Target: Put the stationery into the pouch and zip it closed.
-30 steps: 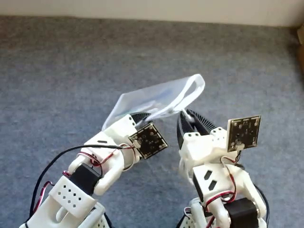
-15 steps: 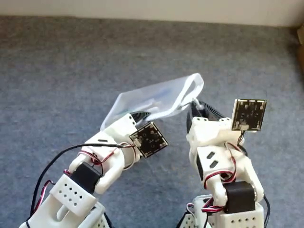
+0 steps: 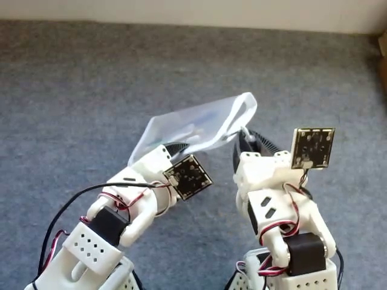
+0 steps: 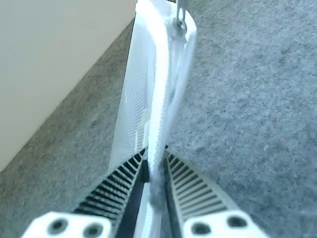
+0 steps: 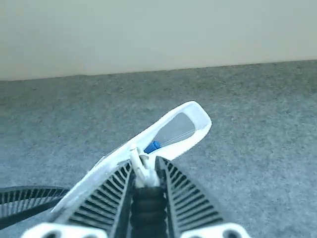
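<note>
Translucent white mesh formed the pouch [image 3: 199, 125], which in the high view was suspended between the two arms over the grey carpeted counter [image 3: 84, 78]. The left tool [image 3: 175, 148] met the pouch at its near lower edge. The right tool [image 3: 250, 139] met it at the far corner, where the white border loops round.

Left wrist view: the left tool [image 4: 154, 154] was closed narrow on the pouch [image 4: 143, 89], with the ribbed fingers [image 4: 124, 173] pressed against both faces of the edge. The pouch stood edge-on and ran away from the tool toward a metal zipper pull [image 4: 180, 22] at its far end. A pale wall [image 4: 49, 59] bordered the counter [image 4: 247, 99].

Right wrist view: the right tool [image 5: 143, 166] was closed narrow on the zipper pull [image 5: 138, 162] — the white tab sat between the two ribbed fingers. Beyond the tab the pouch mouth [image 5: 185, 124] gaped at one end, and a blue item [image 5: 152, 147] showed inside it. Whether other stationery lay inside could not be determined.
</note>
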Action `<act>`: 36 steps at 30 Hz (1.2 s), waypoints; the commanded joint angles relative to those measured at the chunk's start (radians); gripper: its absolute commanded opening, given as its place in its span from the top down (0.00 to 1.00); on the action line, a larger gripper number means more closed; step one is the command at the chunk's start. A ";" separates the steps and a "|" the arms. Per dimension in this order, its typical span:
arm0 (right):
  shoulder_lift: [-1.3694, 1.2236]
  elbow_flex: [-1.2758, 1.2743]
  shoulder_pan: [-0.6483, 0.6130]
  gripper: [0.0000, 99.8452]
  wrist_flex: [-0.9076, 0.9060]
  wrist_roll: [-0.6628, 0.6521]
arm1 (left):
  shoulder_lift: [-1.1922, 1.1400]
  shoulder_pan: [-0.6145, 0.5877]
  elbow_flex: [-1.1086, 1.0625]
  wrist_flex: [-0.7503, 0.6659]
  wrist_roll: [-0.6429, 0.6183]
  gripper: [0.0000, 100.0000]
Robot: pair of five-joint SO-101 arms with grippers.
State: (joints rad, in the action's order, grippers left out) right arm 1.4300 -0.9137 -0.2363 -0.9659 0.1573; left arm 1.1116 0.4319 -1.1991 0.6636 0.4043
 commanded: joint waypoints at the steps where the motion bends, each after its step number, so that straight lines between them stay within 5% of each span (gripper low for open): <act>1: 0.021 0.070 -0.031 0.99 -0.001 -0.028 | 0.001 -0.013 -0.001 0.006 0.000 1.00; 5: 0.021 0.068 -0.035 0.99 -0.001 -0.029 | 0.021 0.002 0.010 0.006 -0.015 0.96; 11: 0.021 0.068 -0.036 0.99 -0.001 -0.029 | 0.197 -0.001 0.013 0.071 -0.209 0.79; 36: 0.022 0.076 -0.229 0.99 -0.116 -0.032 | 0.312 0.162 0.015 0.114 -0.212 0.79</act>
State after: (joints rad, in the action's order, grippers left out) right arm 1.4469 -0.8938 -0.4419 -1.0764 0.1358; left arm 1.4093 0.5762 -1.2083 0.7772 0.2018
